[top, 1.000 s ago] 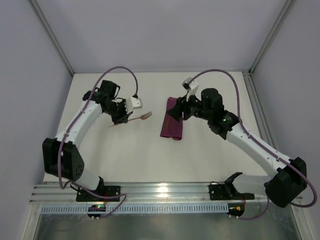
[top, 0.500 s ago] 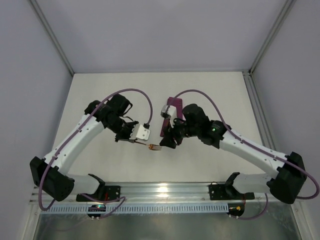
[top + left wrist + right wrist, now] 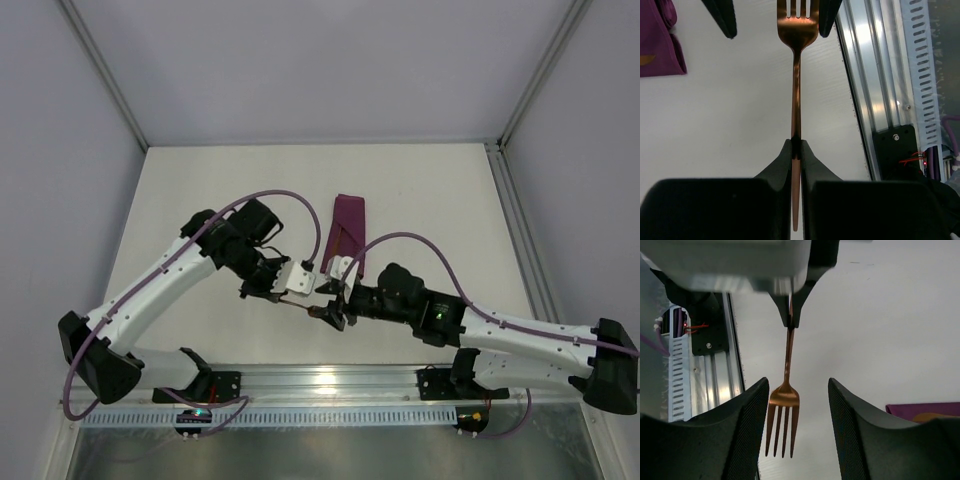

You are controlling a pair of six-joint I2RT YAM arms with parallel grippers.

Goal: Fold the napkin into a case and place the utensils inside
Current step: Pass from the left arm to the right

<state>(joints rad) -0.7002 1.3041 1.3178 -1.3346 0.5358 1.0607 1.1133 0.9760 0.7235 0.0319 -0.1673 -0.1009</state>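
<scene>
the left tool (image 3: 796, 145) is clamped on the fork (image 3: 796, 95) low on its handle. a second ago it held the fork out a little left of the middle of the desk (image 3: 200, 190); now both arms have swung in toward the near edge. the right tool (image 3: 799, 390) has left the case (image 3: 346, 225), which lies behind it, and its fingers stand apart either side of the tines, not touching. the fork runs straight out from the left tool, tines toward the right one.

Fork (image 3: 796, 90) polished copper metal; case (image 3: 346, 226) soft matt cloth; table (image 3: 430, 200) smooth matt white.
</scene>
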